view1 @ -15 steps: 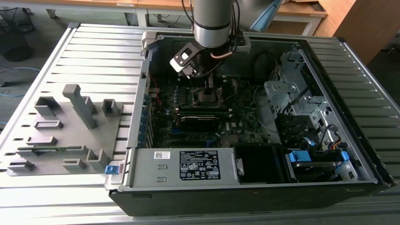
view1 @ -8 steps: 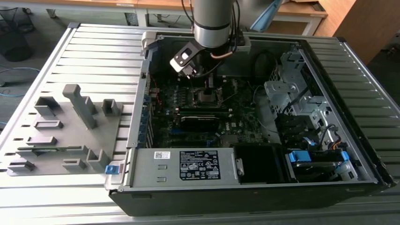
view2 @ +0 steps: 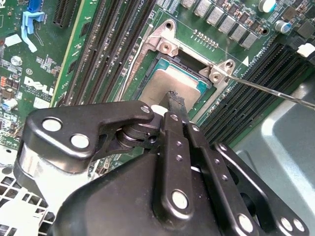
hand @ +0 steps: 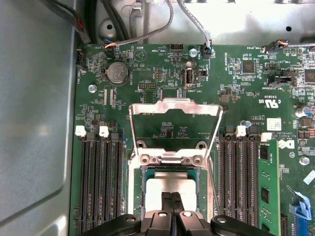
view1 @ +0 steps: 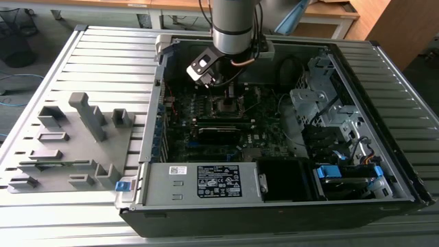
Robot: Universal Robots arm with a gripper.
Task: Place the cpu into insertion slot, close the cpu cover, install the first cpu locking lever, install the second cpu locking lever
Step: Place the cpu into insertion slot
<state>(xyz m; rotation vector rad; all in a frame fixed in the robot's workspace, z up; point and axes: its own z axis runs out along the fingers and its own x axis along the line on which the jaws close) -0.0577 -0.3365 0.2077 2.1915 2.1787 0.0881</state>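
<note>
Clenched tight, the gripper [hand: 172, 196] has its two black fingers pressed side by side with no gap between them. Their tips come down on the cpu [hand: 153, 191] and seem to touch its top.

The cpu lies flat in the insertion slot [view2: 184, 64], dull silver-tan face up. It is square, so it has no long axis, and its edges run parallel to the slot's rim.

At the slot's edge away from the gripper, the cpu cover [hand: 174, 104] stands tilted up on its hinge, with green board showing through its window. In the second wrist view a thin locking lever [view2: 270, 91] slants free from the slot's corner across the memory slots [view2: 256, 73].

Long black memory slots flank the socket on both sides of the motherboard [hand: 162, 73], which lies inside the open computer case [view1: 384, 67].
</note>
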